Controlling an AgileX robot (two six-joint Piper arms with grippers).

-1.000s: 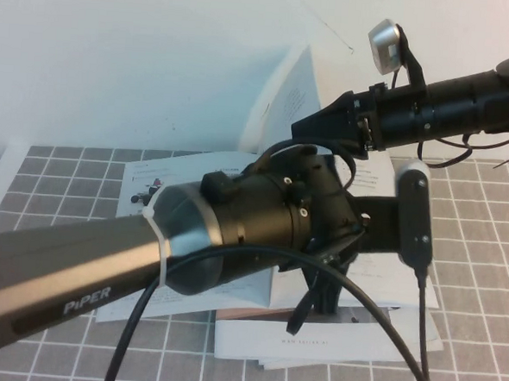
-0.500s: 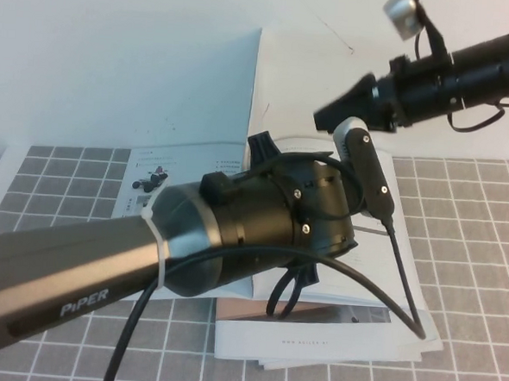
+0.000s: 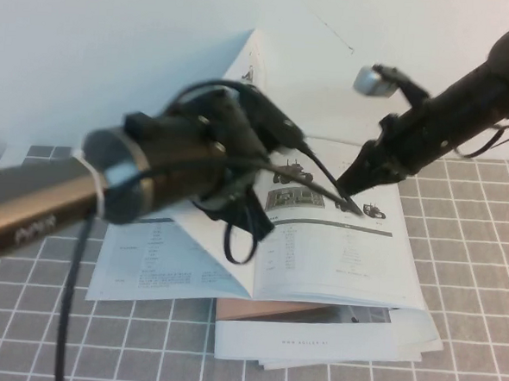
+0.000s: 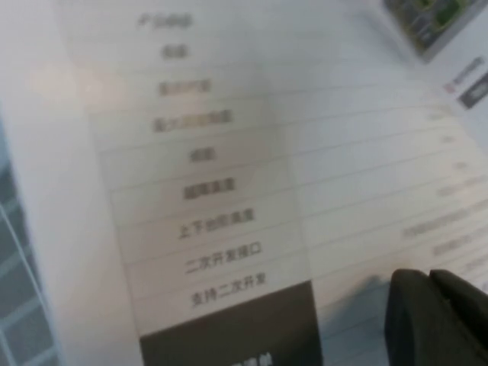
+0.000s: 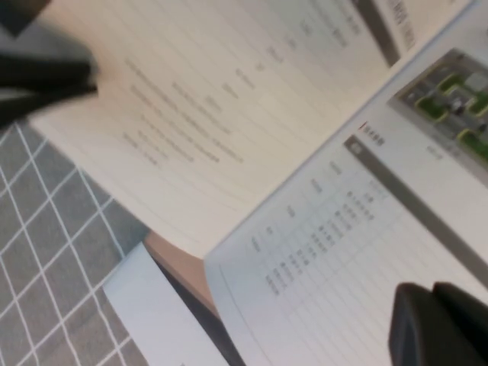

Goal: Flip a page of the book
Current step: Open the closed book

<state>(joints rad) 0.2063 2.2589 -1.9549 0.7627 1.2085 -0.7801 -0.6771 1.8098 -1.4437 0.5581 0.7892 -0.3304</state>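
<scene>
Since the earlier frames the left arm has been swung aside, uncovering the open book (image 3: 320, 246), and the right arm has been lowered toward it. The page (image 3: 243, 95) is now seen standing up out of the spine, leaning toward the left half.

The left end effector (image 3: 271, 135) is held against the near face of the lifted page, above the left half of the book. Its fingers are together, with nothing gripped. The right end effector (image 3: 351, 186) is placed low over the right-hand leaf, beside the printed photos; its fingers appear together, with nothing gripped.

The book lies on the grey checked table (image 3: 475, 256), stacked on plain white booklets (image 3: 331, 344) and a peach sheet (image 3: 264, 310).

Risks noted: the page is judged unsupported beyond the left end effector's contact, so it could fall back rightward if released early. The glossy sheet could be creased by sideways pressure. The whole stack could be dragged if the right end effector is pressed down.
</scene>
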